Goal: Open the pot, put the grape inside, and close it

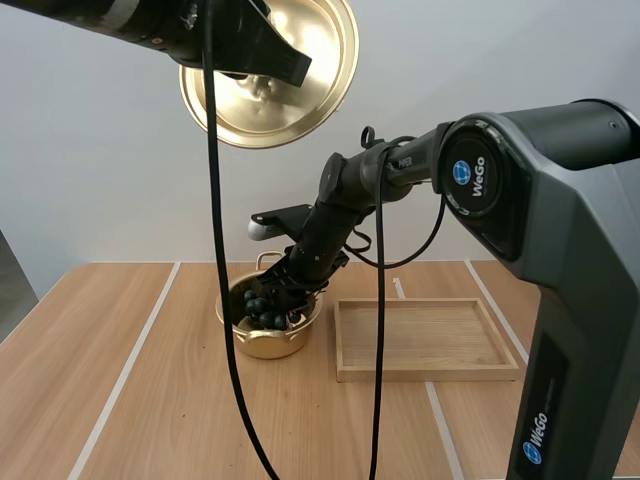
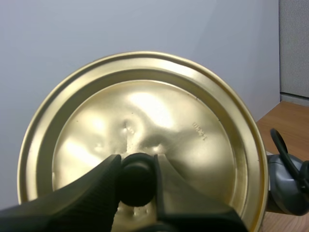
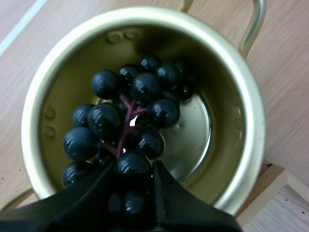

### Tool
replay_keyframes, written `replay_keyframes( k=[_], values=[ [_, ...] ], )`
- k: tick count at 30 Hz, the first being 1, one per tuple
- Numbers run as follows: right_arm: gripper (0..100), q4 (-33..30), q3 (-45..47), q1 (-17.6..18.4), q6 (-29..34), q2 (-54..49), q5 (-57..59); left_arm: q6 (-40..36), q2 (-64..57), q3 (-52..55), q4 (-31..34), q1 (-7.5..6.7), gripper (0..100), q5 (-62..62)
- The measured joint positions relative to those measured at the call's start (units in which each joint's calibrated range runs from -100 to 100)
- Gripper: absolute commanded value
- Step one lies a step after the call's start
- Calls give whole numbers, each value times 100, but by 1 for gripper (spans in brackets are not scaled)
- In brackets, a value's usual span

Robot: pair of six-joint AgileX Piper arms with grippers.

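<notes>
High view shows you the left gripper [image 1: 262, 62] high above the surface [image 1: 150, 400], clamped on the knob [image 2: 137, 186] of the lid [image 1: 300, 95]. Your right gripper [image 3: 134, 170] pinches the grapes [image 3: 128, 113] inside the open pot [image 3: 252, 121], just beside the wooden tray [image 1: 430, 340].

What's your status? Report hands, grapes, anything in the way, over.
Left hand shut on lid, held high above table. Right hand pinching grapes, down inside open pot. Tray beside pot, not in the way.
</notes>
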Motion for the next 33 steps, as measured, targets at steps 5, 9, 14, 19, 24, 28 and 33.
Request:
replay_keyframes(
  k=[5,9,14,19,24,28,33],
  values=[
    [0,11,-60,1,-5,201,14,0,0,0,0,0,0,0],
    [0,22,-64,1,-18,272,14,0,0,0,0,0,0,0],
    [0,22,-64,1,-30,272,14,0,0,0,0,0,0,0],
    [0,22,-64,1,-37,272,19,0,0,0,0,0,0,0],
    [56,22,-91,1,-37,272,89,0,0,0,0,0,0,0],
    [93,22,-91,1,-37,272,180,0,0,0,0,0,0,0],
    [89,22,-91,8,-37,169,294,0,0,0,0,0,0,0]
  ],
)
